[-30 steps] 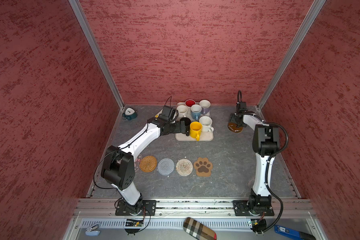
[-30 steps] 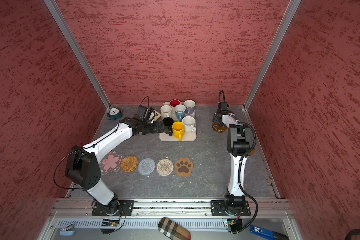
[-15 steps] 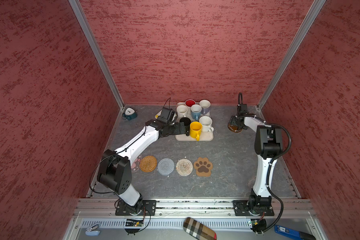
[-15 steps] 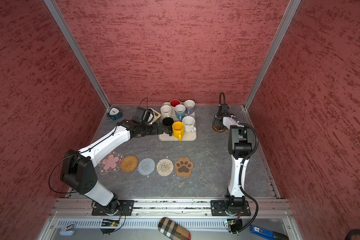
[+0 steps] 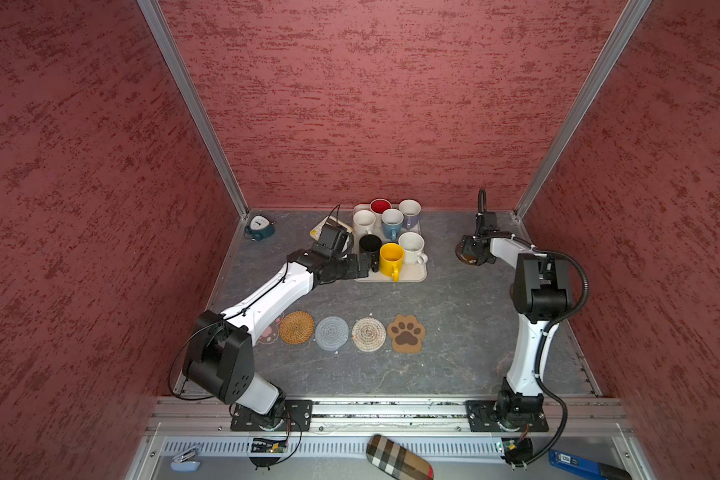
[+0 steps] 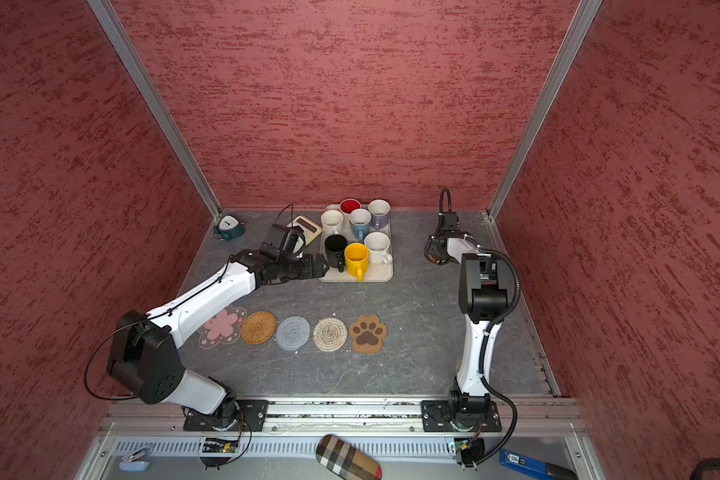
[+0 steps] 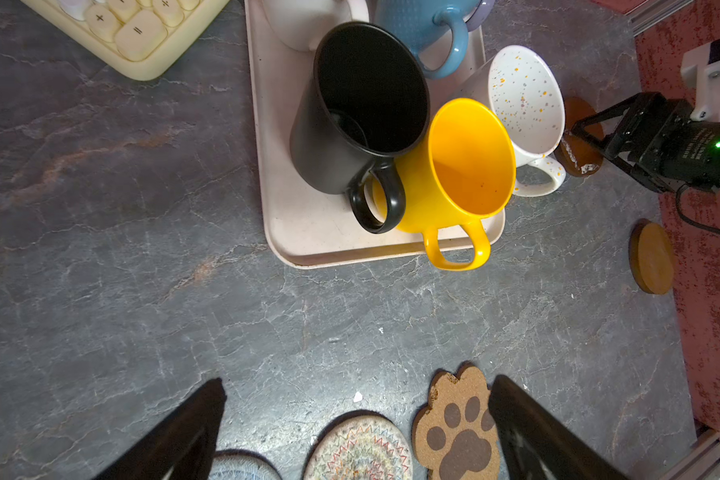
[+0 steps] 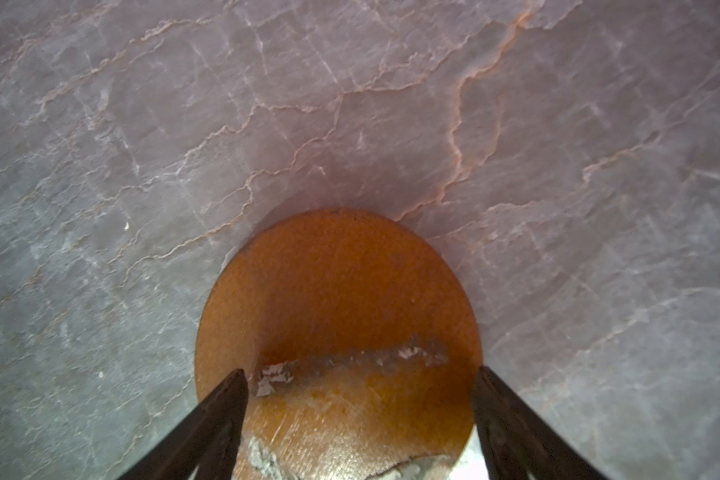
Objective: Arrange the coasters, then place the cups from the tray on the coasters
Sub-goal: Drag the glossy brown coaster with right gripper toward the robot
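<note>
Coasters (image 6: 292,332) lay rowed to receive cups (image 6: 356,257); right gripper (image 8: 360,374) straddled a stray brown disc (image 8: 337,291), grip unclear; left gripper (image 7: 358,382) gaped wide near black mug (image 7: 316,153).

Robot lab cell: red textured walls (image 5: 350,104), aluminium frame (image 5: 196,108), bolted-down arms (image 5: 267,299)

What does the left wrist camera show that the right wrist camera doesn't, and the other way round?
Only the left wrist view: the tray with the black mug, yellow mug and speckled white mug, the calculator, the paw-print coaster, and a second brown disc. Only the right wrist view: no new object, just the scuffed brown disc seen close up. Both: that disc, the open right gripper over it, the grey table.
</note>
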You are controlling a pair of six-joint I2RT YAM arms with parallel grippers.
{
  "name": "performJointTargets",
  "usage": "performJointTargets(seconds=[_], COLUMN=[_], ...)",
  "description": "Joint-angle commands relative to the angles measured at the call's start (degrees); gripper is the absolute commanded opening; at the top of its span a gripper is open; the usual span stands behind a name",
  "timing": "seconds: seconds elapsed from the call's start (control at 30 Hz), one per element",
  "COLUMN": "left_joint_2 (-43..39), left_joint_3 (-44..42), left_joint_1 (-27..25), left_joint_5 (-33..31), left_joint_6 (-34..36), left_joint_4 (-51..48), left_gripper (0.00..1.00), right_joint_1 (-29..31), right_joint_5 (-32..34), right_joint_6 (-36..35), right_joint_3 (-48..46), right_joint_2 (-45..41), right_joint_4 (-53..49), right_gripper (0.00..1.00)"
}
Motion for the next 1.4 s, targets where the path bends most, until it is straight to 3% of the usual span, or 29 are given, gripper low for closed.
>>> performJointTargets(seconds=[0.0,0.5,1.37], left_joint_2=[-2.4,-2.8,-1.3], left_joint_3=[-1.1,-1.0,-2.1], left_joint_1=[-0.3,0.4,2.6], left_joint_5=[-0.6,-2.1,-0.4], left_joint_6=[-0.6,-0.2,0.0], left_joint_4=[0.9,-0.1,1.3], left_gripper=[0.99,1.00,0.99], right_joint_1=[-0.3,-1.6,-2.1], right_joint_5=[-1.6,0.7,1.0], right_joint_6=[0.5,-0.8,-2.0], right_joint_3=[3.2,14.5,26.3], right_joint_2=[0.4,7.4,16.9], right_joint_4=[-1.8,-5.6,-12.1], right_gripper=[0.85,0.86,0.84])
